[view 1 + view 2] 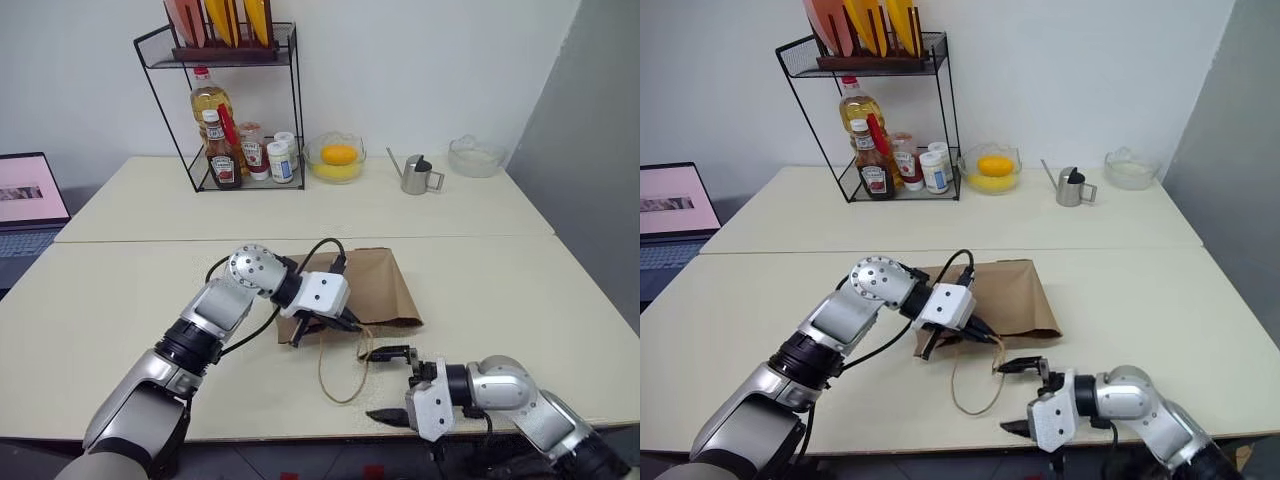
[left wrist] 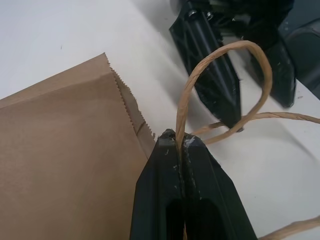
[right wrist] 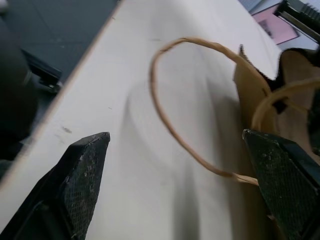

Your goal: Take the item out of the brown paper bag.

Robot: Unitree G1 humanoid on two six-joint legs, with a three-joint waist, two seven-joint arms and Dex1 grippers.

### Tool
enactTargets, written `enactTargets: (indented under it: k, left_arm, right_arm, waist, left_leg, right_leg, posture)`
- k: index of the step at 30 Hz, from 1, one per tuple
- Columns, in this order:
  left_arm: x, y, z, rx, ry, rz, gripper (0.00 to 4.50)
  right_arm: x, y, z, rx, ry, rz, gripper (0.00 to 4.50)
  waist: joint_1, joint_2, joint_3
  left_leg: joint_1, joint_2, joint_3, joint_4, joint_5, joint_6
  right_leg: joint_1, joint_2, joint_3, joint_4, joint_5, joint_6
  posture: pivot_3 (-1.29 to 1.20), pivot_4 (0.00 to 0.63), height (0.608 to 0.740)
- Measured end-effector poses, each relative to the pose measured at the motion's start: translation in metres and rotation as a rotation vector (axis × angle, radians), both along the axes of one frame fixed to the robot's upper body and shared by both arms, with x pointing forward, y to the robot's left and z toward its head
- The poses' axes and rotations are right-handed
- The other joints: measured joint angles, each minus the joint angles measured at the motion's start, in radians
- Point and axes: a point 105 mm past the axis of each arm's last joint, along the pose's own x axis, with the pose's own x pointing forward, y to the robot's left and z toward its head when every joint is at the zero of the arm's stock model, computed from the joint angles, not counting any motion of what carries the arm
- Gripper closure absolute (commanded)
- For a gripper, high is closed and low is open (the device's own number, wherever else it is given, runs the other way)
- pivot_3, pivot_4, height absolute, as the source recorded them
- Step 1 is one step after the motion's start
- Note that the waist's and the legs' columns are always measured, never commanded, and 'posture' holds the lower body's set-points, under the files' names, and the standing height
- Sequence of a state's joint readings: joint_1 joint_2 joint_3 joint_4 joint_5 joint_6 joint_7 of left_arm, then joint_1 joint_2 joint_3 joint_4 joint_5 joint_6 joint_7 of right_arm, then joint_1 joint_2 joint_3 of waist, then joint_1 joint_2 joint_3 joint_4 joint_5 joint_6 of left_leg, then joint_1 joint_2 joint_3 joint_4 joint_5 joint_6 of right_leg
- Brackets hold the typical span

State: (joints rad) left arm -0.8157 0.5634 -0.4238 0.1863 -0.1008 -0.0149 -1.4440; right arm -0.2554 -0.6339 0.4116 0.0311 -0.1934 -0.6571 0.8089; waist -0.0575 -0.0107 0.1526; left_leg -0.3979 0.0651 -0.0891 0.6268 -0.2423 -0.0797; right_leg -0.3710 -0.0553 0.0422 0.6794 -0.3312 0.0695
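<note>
The brown paper bag lies flat on the near table with its jagged mouth toward me. My left gripper is at that mouth, shut on one twine handle and lifting it slightly, fingers pressed together. A second twine loop hangs above the table toward the front edge. My right gripper hovers just in front of it, open wide, with the loop and bag mouth ahead of its fingers. The item is hidden.
At the back stands a wire rack with an oil bottle, a ketchup bottle and jars. Beside it are a glass bowl of yellow fruit, a small metal watering can and another glass bowl. A laptop sits far left.
</note>
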Motion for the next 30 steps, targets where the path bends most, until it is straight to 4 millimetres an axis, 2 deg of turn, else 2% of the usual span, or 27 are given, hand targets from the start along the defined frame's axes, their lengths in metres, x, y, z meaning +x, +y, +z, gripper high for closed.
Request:
enactTargets:
  k: [5, 8, 18, 28, 30]
  left_arm:
    - [-0.001, -0.001, 0.0, -0.003, 0.013, 0.01, 4.48]
    - [-0.001, -0.001, 0.0, -0.007, 0.011, 0.015, 4.5]
    - [-0.001, -0.001, 0.0, -0.009, 0.009, 0.017, 4.5]
    - [-0.001, -0.001, 0.0, -0.009, 0.009, 0.016, 4.5]
    - [-0.001, -0.001, 0.0, -0.009, 0.009, 0.016, 4.5]
  right_arm:
    - [0.013, 0.003, 0.0, 0.03, -0.093, -0.02, 0.0]
    - [0.017, 0.006, -0.001, 0.051, -0.115, -0.026, 0.55]
    - [0.02, 0.0, -0.012, 0.036, -0.115, -0.054, 3.93]
    - [0.016, -0.01, -0.014, 0.081, -0.116, -0.114, 3.93]
    - [0.015, -0.014, -0.014, 0.082, -0.112, -0.119, 3.57]
  waist:
    - [0.0, 0.0, 0.0]
    - [0.0, 0.0, 0.0]
    - [0.0, 0.0, 0.0]
    - [0.0, 0.0, 0.0]
    - [0.0, 0.0, 0.0]
  left_leg:
    - [0.0, 0.0, 0.0, 0.0, 0.0, 0.0]
    - [0.0, 0.0, 0.0, 0.0, 0.0, 0.0]
    - [0.0, 0.0, 0.0, 0.0, 0.0, 0.0]
    - [0.0, 0.0, 0.0, 0.0, 0.0, 0.0]
    - [0.0, 0.0, 0.001, 0.0, 0.0, 0.0]
  right_leg:
    - [0.0, 0.0, 0.0, 0.0, 0.0, 0.0]
    - [0.0, 0.0, 0.0, 0.0, 0.0, 0.0]
    - [0.0, 0.0, 0.0, 0.0, 0.0, 0.0]
    - [0.0, 0.0, 0.001, 0.0, 0.0, 0.0]
    - [0.0, 0.0, 0.001, 0.0, 0.0, 0.0]
  posture:
    - [0.0, 0.15, 0.74]
    - [0.0, 0.15, 0.74]
    - [0.0, 0.15, 0.74]
    - [0.0, 0.15, 0.74]
    - [0.0, 0.15, 0.74]
